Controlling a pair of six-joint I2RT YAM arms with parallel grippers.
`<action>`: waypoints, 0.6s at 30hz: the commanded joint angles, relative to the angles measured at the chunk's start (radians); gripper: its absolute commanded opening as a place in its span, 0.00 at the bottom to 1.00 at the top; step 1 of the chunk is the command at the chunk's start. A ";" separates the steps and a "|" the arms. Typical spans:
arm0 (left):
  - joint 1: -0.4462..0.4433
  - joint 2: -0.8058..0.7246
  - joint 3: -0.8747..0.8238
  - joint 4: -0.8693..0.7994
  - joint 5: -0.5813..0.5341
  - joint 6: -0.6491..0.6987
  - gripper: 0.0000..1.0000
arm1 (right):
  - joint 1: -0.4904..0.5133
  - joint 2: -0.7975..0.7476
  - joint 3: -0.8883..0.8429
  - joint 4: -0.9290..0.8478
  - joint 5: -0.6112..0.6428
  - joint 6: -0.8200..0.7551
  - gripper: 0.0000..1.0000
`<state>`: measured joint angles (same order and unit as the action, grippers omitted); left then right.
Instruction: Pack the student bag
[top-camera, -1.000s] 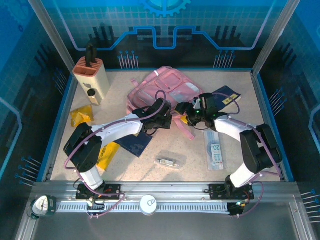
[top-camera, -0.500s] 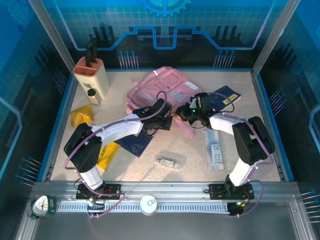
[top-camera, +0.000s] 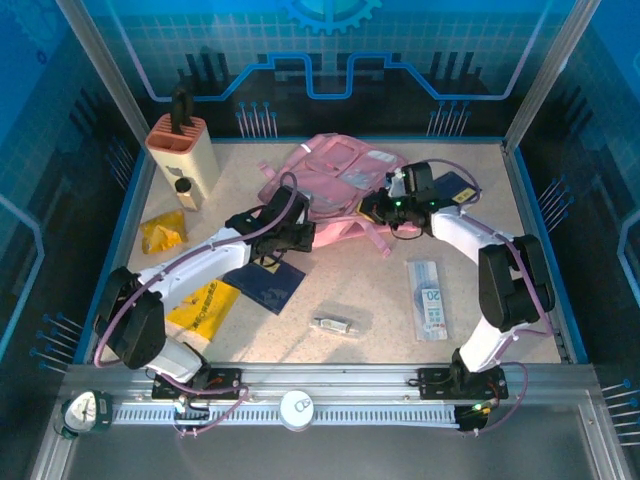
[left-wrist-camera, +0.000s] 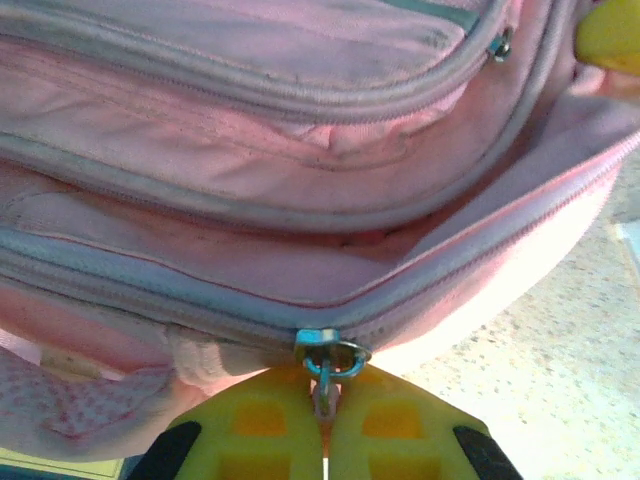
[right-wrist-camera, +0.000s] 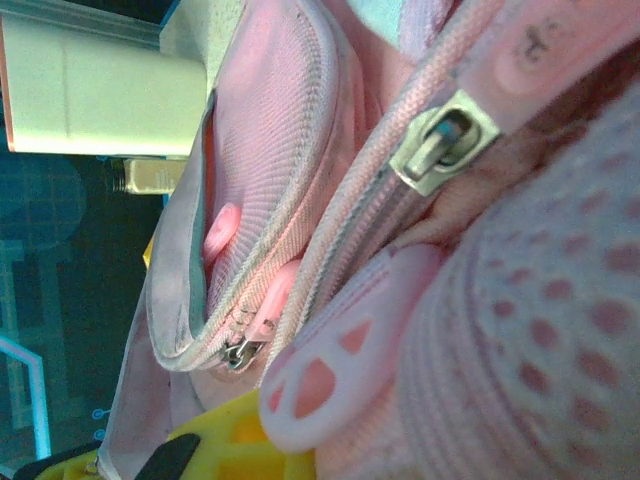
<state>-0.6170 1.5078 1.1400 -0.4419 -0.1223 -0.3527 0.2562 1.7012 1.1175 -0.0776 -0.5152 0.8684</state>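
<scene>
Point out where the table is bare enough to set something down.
Bare: the strip between the small clear packet and the near rail, and the gap between the beige holder and the pink bag. Crowded around the bag's front.

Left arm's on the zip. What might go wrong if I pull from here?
The left fingers pinch only the end of the thin zip pull; it may slip out. The student bag is soft and lies loose on the table, so it may drag along instead of unzipping unless the right fingers hold it firm.
</scene>
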 joint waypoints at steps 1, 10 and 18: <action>-0.014 -0.039 -0.003 -0.021 0.111 -0.015 0.00 | -0.071 0.018 0.095 -0.035 0.064 -0.079 0.00; -0.150 0.188 0.177 0.098 0.150 -0.124 0.00 | -0.111 0.177 0.300 -0.168 0.111 -0.131 0.25; -0.151 0.279 0.237 0.131 0.126 -0.154 0.00 | -0.142 0.022 0.129 -0.172 0.100 -0.133 0.62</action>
<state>-0.7662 1.7947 1.3350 -0.3607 -0.0273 -0.4797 0.1352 1.8225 1.3052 -0.2558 -0.4030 0.7403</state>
